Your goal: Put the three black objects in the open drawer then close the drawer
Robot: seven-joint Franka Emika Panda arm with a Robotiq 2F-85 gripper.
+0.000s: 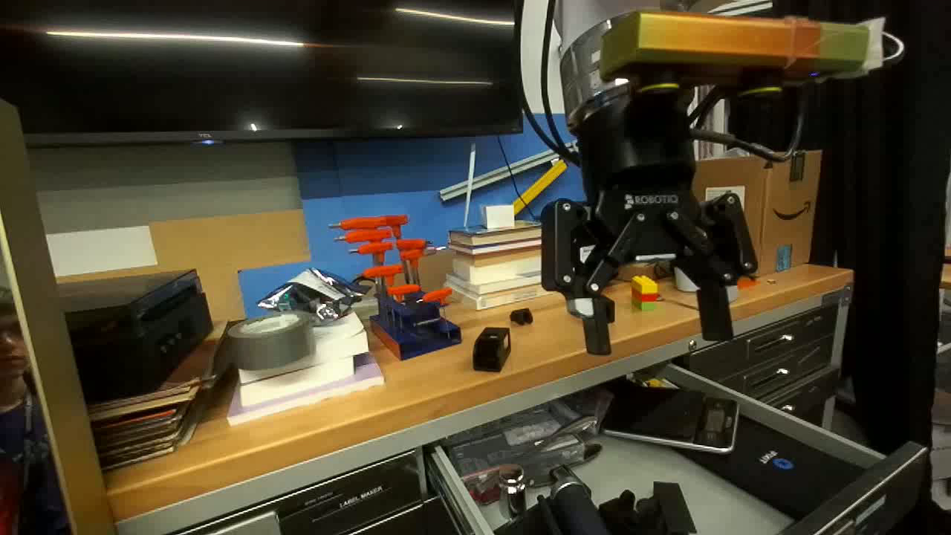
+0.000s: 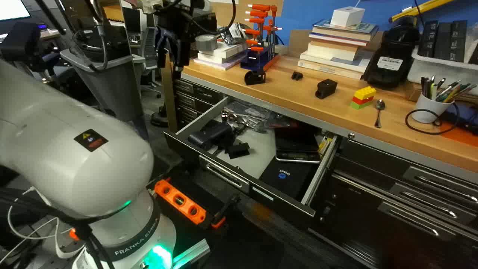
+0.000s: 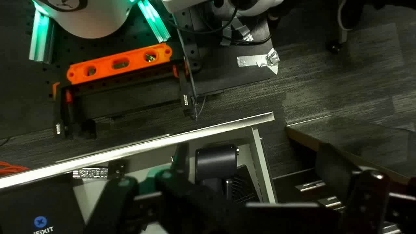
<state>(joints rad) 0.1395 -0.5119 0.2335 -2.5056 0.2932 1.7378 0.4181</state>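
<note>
Gripper [image 1: 658,344] is hanging spread and empty, seemingly above the drawer [image 2: 261,149]; the notched black block [image 2: 257,77] is lying just inside the front edge of the bench [image 2: 287,89], the tiny black piece [image 2: 297,76] and boxy black block [image 2: 326,88] farther back, all likely needing an inward reach.

Soft, moderate light spreads over the wooden bench [image 1: 423,383], while the black curtain [image 1: 884,223] at right sinks toward darkness. Bright reflected streaks cross the glossy television [image 1: 260,89]. In an exterior view a monitor [image 2: 13,10] glows white at far left, a green lamp [image 2: 158,257] at near left burns almost white, and the floor [image 2: 269,229] below the drawer [image 2: 257,158] lies shadowed. The wrist view is dimmer: the drawer's front edge glares, green tints the metal rails [image 3: 40,39], and the gripper [image 1: 657,334], clear in an exterior view, looms dark and unfocused.
</note>
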